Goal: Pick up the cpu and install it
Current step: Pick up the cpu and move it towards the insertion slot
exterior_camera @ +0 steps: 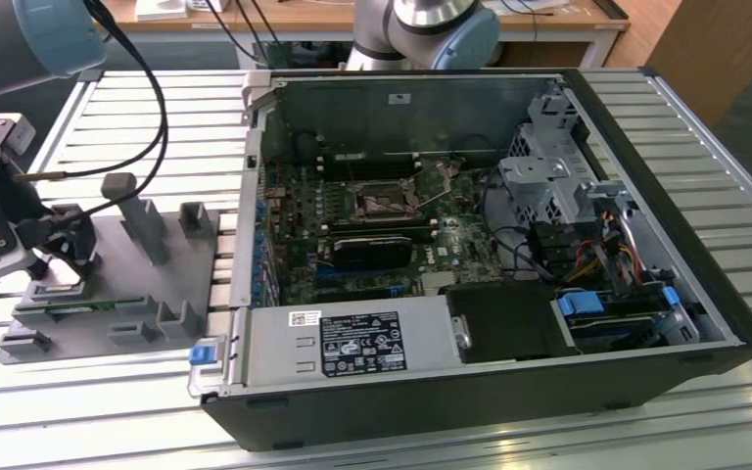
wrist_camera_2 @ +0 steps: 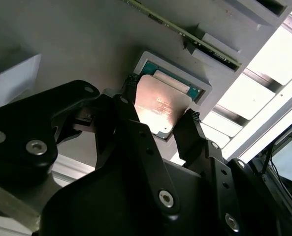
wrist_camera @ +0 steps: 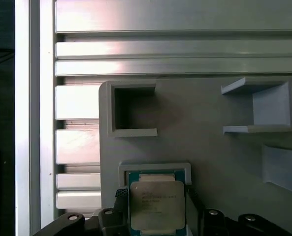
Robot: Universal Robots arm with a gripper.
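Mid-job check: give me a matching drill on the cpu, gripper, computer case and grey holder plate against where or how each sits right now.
Things:
1. cpu
2. gripper
3. computer case
4. grey holder plate

Places or states:
A. lying open, motherboard exposed
B. silver-topped, at the plate's framed pocket
C. black, down at the cpu
D. beside the case, at the exterior view's left

Pairs: 1-B, 2-C, 3-A, 4-D.

Nothing here can be read; a dark label (exterior_camera: pixel 363 345) with pale marks and a small white sticker (exterior_camera: pixel 305 317) sit on the power supply (exterior_camera: pixel 271 357), their print too fine; faint engraving on the cpu (wrist_camera: pixel 157 204) in the first wrist view is illegible.
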